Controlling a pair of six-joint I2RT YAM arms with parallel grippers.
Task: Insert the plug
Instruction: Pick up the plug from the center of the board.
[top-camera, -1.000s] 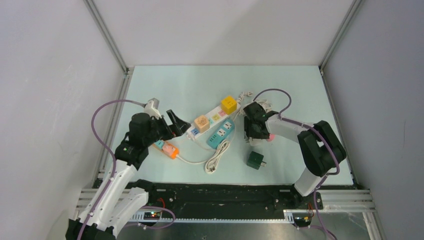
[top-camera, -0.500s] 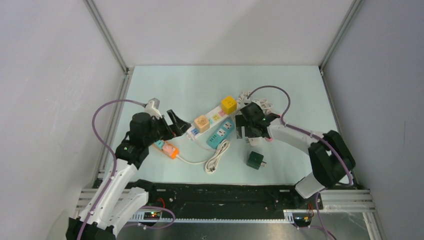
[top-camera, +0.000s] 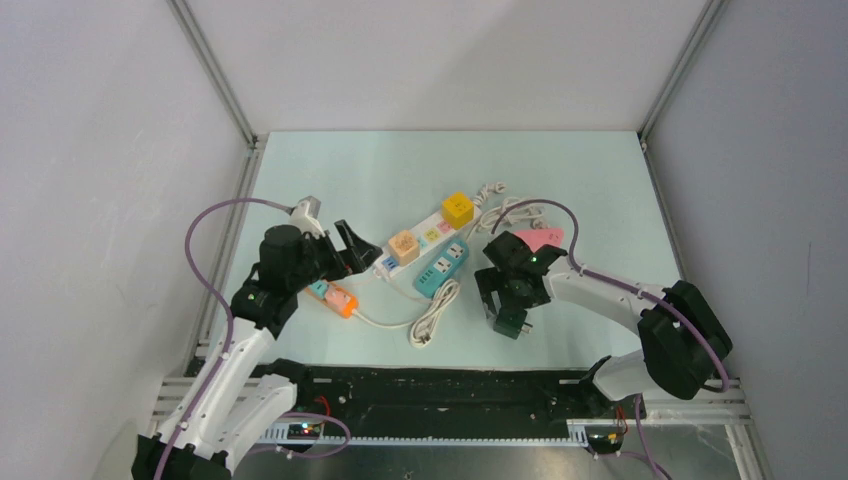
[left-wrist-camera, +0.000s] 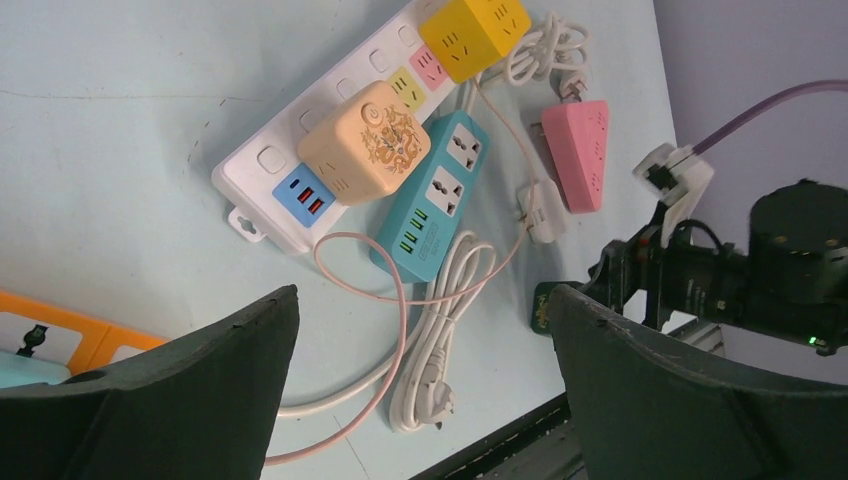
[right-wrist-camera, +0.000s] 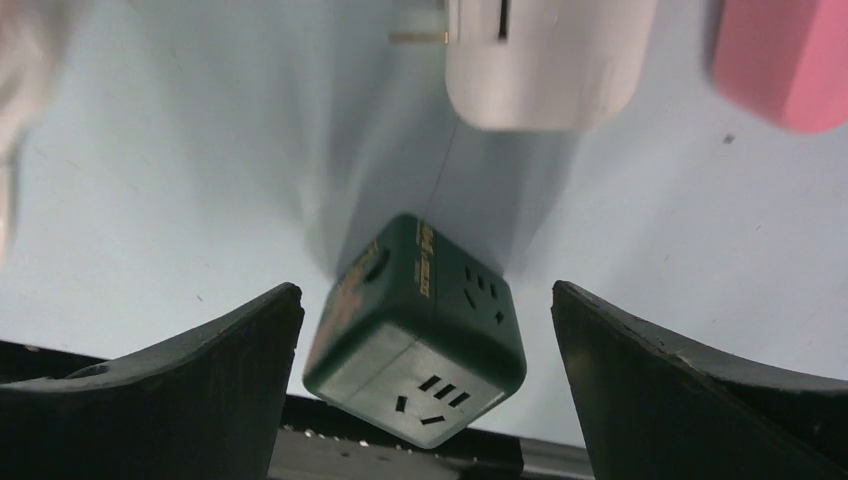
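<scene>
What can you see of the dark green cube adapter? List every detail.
The dark green cube adapter looks like matte plastic with rounded corners, gold lettering and socket slots on two visible faces. Metal prongs stick out of one side in the top view. It sits on the pale table near the front edge, between the open fingers of the right gripper, apparently untouched.

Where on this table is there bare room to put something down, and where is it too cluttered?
Bare: the whole far strip of the table beyond the yellow cube adapter, and the right side past the pink adapter. Crowded: the middle, with the white power strip, teal strip, coiled cable and green cube under the right hand.
</scene>
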